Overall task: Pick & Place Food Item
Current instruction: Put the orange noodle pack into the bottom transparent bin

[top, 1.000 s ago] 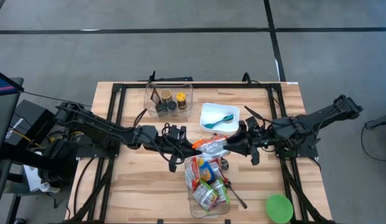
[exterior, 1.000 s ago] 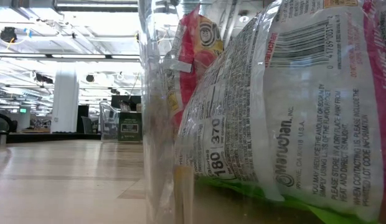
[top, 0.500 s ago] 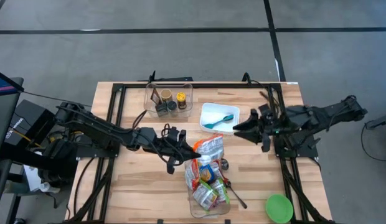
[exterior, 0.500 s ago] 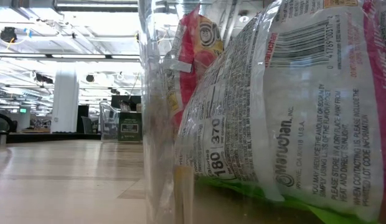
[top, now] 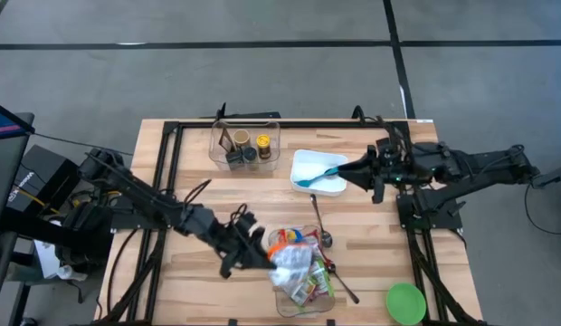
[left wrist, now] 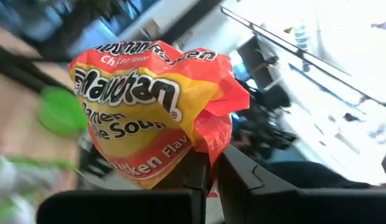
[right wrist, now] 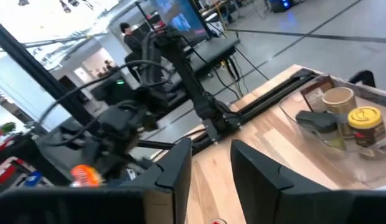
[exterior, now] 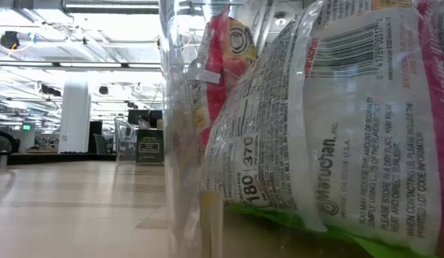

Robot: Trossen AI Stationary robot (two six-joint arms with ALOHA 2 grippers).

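The left hand [top: 259, 256] is clamped shut on one crimped edge of the ramen packet [left wrist: 146, 109], which hangs from that pinch. The hand is raised high over the near centre of the table [top: 194, 177], just to the left of the clear bin [top: 303, 281] of snack packets; the bin lies below, to its right. The right hand [top: 346, 168] waits part open and empty, well apart, over the white tray [top: 308, 163].
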